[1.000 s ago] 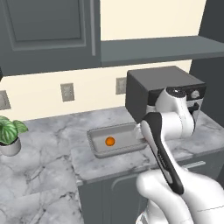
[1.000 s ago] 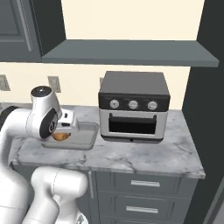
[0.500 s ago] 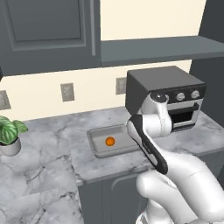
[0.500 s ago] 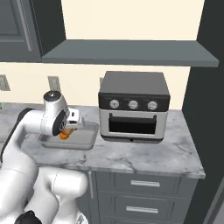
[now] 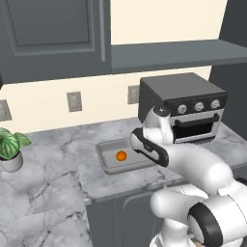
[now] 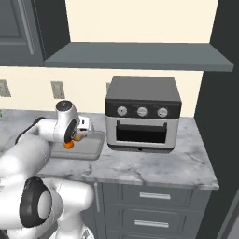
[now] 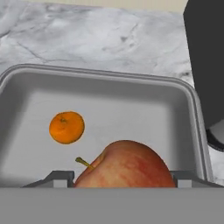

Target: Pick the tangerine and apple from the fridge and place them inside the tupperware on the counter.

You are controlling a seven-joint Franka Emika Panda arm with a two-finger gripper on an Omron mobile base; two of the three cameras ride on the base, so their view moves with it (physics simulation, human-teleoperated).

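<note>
Left base view: tangerine (image 5: pixel 121 156) lies in the tupperware (image 5: pixel 107 162) on the worktop (image 5: pixel 53 159), centre frame. Hand view: gripper (image 7: pixel 124 178) pinches the apple (image 7: pixel 127 165) above the tray, bottom centre. Placing step; next, release.

orange tangerine (image 7: pixel 66 127), red-yellow streaked apple (image 7: pixel 126 166), grey tupperware (image 7: pixel 131 94)

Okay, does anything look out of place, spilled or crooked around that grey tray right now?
Nothing stands out. The small bright orange tangerine lies inside the shallow grey tupperware tray, which sits flat on the marble counter beside the black toaster oven. The red apple sits between the pincer tips.
</note>
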